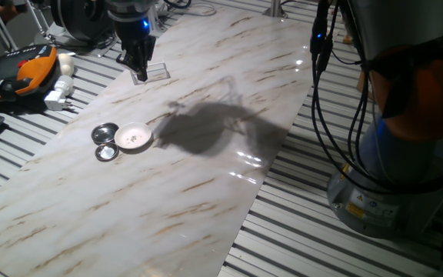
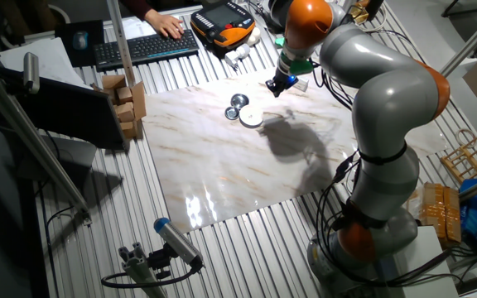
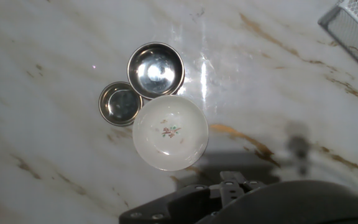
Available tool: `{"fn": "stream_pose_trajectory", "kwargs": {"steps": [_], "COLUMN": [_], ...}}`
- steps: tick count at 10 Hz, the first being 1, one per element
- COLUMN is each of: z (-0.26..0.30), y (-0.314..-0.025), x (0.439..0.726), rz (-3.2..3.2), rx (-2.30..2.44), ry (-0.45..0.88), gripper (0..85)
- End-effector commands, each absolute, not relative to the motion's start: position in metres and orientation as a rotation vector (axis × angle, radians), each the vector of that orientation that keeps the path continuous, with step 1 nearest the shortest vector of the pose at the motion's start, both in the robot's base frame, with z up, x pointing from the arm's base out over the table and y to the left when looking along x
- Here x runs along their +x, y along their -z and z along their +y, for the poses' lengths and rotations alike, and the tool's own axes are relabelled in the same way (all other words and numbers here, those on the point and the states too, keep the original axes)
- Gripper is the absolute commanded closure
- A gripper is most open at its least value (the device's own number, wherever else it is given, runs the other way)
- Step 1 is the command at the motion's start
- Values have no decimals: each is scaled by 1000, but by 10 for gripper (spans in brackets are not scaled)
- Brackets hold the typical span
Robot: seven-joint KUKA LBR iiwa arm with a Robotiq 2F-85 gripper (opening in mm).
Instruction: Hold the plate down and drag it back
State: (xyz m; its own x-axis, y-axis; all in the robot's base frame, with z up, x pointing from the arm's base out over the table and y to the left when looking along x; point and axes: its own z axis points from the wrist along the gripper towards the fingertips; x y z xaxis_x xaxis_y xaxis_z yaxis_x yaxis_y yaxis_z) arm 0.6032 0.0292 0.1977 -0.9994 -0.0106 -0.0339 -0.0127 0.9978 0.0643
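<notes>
The plate (image 1: 133,138) is a small white dish lying on the marble board, touching two shiny metal discs (image 1: 104,133) on its left. It also shows in the other fixed view (image 2: 251,118). In the hand view the plate (image 3: 169,132) sits just below centre, with faint specks in its middle. My gripper (image 1: 139,74) hangs well above the board, apart from the plate. Its dark fingers look pressed together and hold nothing. It shows in the other fixed view (image 2: 275,86) too.
A white wire mesh tray (image 1: 157,71) lies on the board's far edge, by the gripper in this view. An orange pendant (image 1: 29,69) and white items (image 1: 58,94) lie off the board's left. A wire mesh object (image 3: 353,25) shows at the hand view's top right.
</notes>
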Motion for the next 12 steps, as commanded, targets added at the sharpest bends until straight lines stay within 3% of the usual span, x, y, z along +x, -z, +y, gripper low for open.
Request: {"fn": "stream_pose_trajectory", "kwargs": {"steps": [1,12], "z": [30,36], "y": [-198,-194], "x": [603,597], "rz": [3106,3099], "rx": [-16,3], "ry": [-98,-88], "gripper": [850,850]}}
